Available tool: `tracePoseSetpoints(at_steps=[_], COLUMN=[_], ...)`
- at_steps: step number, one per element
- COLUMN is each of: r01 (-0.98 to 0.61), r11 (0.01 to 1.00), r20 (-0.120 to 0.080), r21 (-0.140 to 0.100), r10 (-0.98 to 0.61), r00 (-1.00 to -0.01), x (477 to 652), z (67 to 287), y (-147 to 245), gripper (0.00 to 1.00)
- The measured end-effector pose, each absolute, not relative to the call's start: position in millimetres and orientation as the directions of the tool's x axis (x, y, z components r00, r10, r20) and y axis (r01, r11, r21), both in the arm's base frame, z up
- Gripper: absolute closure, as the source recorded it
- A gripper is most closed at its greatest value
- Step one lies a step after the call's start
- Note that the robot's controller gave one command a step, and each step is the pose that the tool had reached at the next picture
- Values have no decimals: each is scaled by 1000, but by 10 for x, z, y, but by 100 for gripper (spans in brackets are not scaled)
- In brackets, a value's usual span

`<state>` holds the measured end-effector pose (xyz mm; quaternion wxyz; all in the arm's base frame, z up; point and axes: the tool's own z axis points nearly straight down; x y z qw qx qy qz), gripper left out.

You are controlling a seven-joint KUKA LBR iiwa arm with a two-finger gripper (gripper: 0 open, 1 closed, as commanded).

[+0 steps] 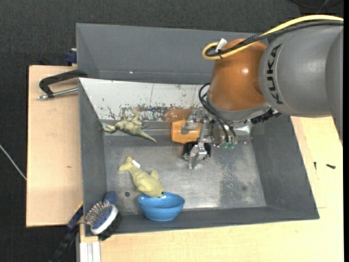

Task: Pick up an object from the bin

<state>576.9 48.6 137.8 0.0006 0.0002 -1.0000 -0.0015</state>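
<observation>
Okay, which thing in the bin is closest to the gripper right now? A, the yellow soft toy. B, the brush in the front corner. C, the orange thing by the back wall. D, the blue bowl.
C: the orange thing lies by the back wall, right beside the gripper, on its left in the camera view. The other three lie well away, toward the front left of the bin.
</observation>
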Motion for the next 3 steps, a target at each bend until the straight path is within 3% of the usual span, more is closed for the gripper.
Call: tracePoseSetpoints(at_steps=[1,3], r01=[20,-8], r11=[1000,1000], r20=[-16,-22], r21=[11,12], r10=[21,-8], r00=[-1000,-1000], x=[5863,5893], z=[1264,1226], y=[411,370], gripper=[0,0])
